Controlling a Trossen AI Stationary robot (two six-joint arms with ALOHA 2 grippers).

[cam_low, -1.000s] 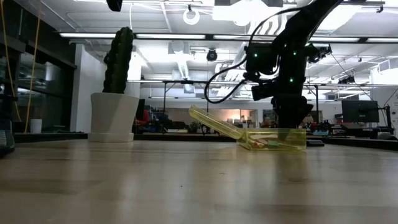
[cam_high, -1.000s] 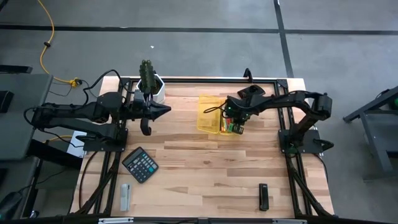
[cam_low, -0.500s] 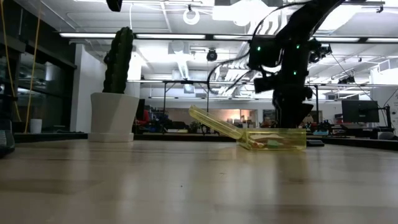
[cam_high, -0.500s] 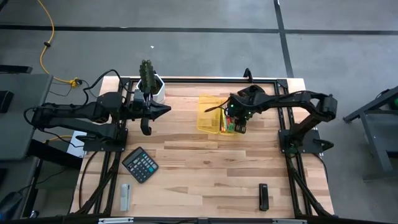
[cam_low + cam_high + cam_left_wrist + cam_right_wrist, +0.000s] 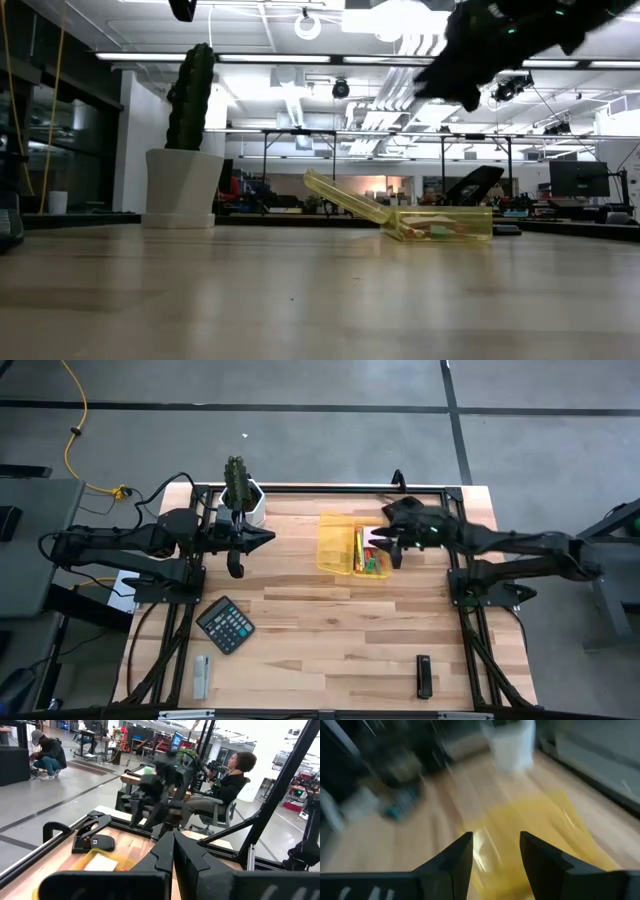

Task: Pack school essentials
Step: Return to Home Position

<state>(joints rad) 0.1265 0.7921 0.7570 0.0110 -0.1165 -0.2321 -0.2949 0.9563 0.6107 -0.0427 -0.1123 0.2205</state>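
Observation:
A yellow see-through case (image 5: pixel 338 543) lies open on the table's far middle, its lid (image 5: pixel 343 197) tilted up toward the left. The tray half holds small red, green and pink pieces (image 5: pixel 374 560). My right gripper (image 5: pixel 393 552) hovers open, well above the case's right end, nothing between its fingers (image 5: pixel 540 857); the low view shows it high up (image 5: pixel 455 75). My left gripper (image 5: pixel 264 537) waits shut, left of the case, beside the cactus pot.
A cactus in a white pot (image 5: pixel 243 498) stands at the far left. A dark calculator (image 5: pixel 225 624) and a grey metal bar (image 5: pixel 201 676) lie near left; a small dark object (image 5: pixel 424 676) lies near right. A seated person (image 5: pixel 235 775) is beyond the table.
My right gripper has risen out of the yellow case, where it stood low a second ago, and has drawn back up and toward the table's right edge. The case stays where it was, lid still tilted up.

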